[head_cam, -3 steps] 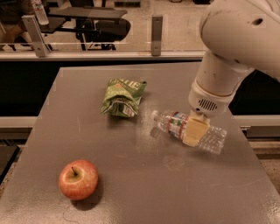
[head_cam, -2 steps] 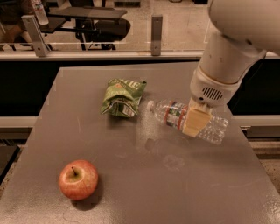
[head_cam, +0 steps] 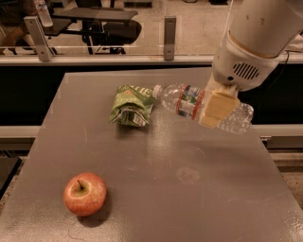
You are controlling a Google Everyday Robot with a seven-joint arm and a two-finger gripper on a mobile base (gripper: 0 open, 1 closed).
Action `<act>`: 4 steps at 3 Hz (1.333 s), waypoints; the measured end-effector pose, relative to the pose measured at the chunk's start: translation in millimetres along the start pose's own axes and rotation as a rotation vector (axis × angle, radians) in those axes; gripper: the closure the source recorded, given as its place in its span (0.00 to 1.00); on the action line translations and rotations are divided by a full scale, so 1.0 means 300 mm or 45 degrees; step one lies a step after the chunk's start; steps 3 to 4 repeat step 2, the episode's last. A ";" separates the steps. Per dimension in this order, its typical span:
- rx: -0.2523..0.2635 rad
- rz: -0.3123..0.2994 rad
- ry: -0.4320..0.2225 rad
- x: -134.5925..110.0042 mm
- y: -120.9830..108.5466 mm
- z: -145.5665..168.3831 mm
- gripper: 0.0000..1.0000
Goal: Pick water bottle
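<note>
The water bottle (head_cam: 187,101) is clear ribbed plastic with a white cap and a red, green and white label. It lies level in the air above the grey table (head_cam: 156,189), cap pointing left toward the chip bag. My gripper (head_cam: 215,108) hangs from the white arm at the upper right and is shut on the bottle's middle. A cream-coloured finger (head_cam: 218,108) crosses the front of the bottle; the other finger is hidden behind it.
A crumpled green chip bag (head_cam: 131,105) lies on the table just left of the bottle's cap. A red apple (head_cam: 84,194) sits at the front left. A glass barrier with metal posts (head_cam: 169,30) runs along the table's far edge; a small bottle (head_cam: 43,13) stands beyond it.
The gripper has lifted the water bottle off the table and carried it up. The apple and the chip bag have not moved on the table.
</note>
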State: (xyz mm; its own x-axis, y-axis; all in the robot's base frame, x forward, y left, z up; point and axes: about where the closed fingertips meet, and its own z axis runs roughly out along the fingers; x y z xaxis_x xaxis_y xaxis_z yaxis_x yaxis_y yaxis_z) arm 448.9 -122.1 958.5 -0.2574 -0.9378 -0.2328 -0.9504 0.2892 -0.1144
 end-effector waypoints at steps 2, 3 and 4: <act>0.031 -0.025 -0.045 -0.019 0.000 -0.047 1.00; 0.031 -0.025 -0.045 -0.019 0.000 -0.047 1.00; 0.031 -0.025 -0.045 -0.019 0.000 -0.047 1.00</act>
